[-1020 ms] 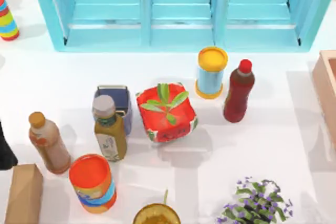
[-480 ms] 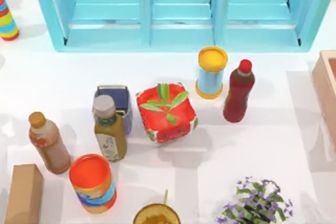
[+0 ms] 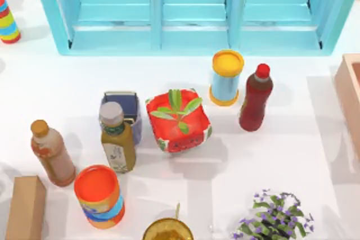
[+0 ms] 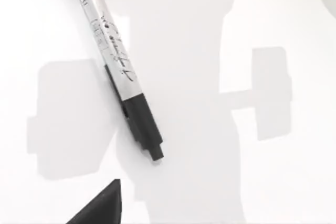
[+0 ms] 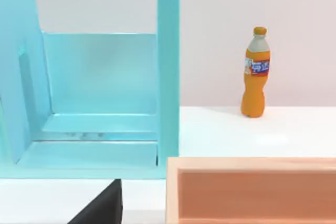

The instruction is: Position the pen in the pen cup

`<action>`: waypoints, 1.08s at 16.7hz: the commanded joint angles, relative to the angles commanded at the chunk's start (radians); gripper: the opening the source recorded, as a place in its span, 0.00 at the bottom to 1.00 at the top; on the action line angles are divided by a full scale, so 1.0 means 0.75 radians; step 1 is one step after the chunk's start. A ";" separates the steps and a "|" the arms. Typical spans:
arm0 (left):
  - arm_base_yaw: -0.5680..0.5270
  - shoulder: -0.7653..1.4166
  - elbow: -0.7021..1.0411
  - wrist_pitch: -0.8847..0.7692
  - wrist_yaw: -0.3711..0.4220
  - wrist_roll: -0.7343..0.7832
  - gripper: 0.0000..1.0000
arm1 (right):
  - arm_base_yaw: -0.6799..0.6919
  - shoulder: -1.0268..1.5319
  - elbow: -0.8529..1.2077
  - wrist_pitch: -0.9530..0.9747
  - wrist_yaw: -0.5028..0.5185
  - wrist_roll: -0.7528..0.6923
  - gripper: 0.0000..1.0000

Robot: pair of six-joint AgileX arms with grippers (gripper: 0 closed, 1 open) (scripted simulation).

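A black pen [image 4: 118, 72] with a silver lettered band lies flat on the white table, directly under my left wrist camera. A black part of my left gripper [image 4: 100, 208] hangs above the table a short way off the pen's near end, not touching it. The pen cup [image 3: 122, 112], a dark blue square container, stands left of centre in the top view, behind a green bottle [image 3: 117, 139]. Near the wooden box [image 5: 252, 190] on the right is a black part of my right gripper [image 5: 102, 208], which holds nothing that I can see.
Around the cup stand a red plant pot [image 3: 179, 121], a brown bottle [image 3: 52, 153], an orange can [image 3: 99, 196] and a cardboard box [image 3: 25, 206]. A blue shelf [image 3: 191, 9] spans the back. A red bottle [image 3: 255, 98] and a yellow-lidded can [image 3: 226, 77] stand right of centre.
The black part of my left arm at the top view's left edge has moved out of that view. The objects on the table have not moved.
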 joint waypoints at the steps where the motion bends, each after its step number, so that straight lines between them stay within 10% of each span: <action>1: 0.046 0.110 0.071 -0.043 0.040 -0.008 1.00 | 0.000 0.000 0.000 0.000 0.000 0.000 1.00; 9: 0.265 0.699 0.457 -0.276 0.270 -0.032 1.00 | 0.000 0.000 0.000 0.000 0.000 0.000 1.00; 18: 0.262 0.745 0.473 -0.267 0.283 -0.045 1.00 | 0.000 0.000 0.000 0.000 0.000 0.000 1.00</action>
